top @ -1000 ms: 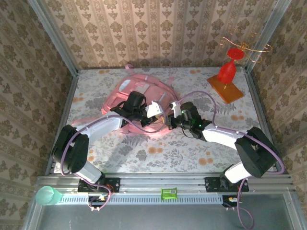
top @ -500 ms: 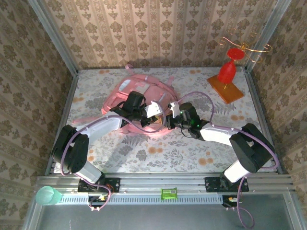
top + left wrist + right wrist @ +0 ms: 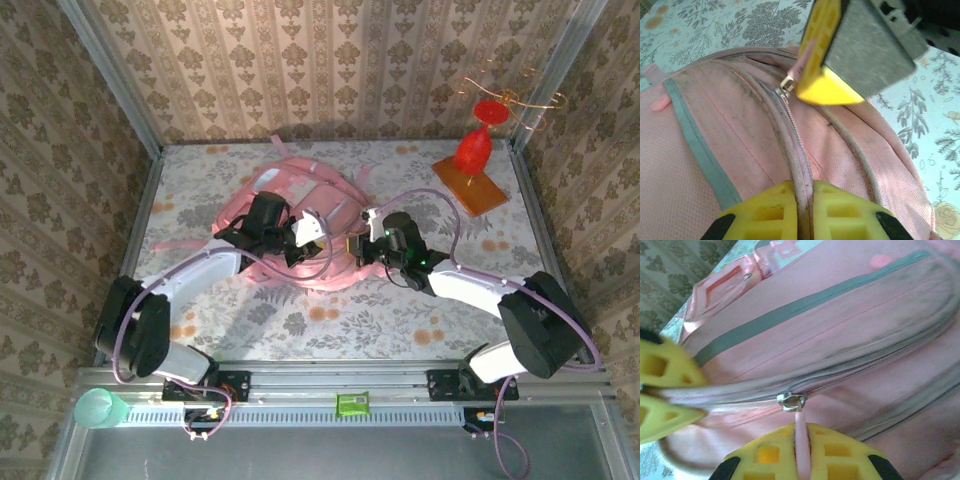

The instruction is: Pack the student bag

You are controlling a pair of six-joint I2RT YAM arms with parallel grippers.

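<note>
Shifting since a sec ago, per top view: the left arm's elbow has swung out toward the left edge, and the right arm has drawn back outward. The student bag [image 3: 300, 190] sits centre-left on the floral counter [image 3: 420, 320] and has barely budged. So I'd judge the pull is going into the zip, not the bag. Zip step under way, nothing packed in sight yet.

Left end effector [image 3: 801, 210] is closed, pinching the bag's zip seam at the bottom of its own view. Right end effector [image 3: 799, 452] is closed on the pink pull tab [image 3: 799, 427], bottom centre of its view. The metal slider [image 3: 791, 401] sits just above its pads.

Top view gives arm layout & bag position, but the wrists hide the grip pts. Wrist views show them: both end effectors near each other on the same zip line, tab taut. Can't tell from either whether the teeth behind the slider are open or shut.
</note>
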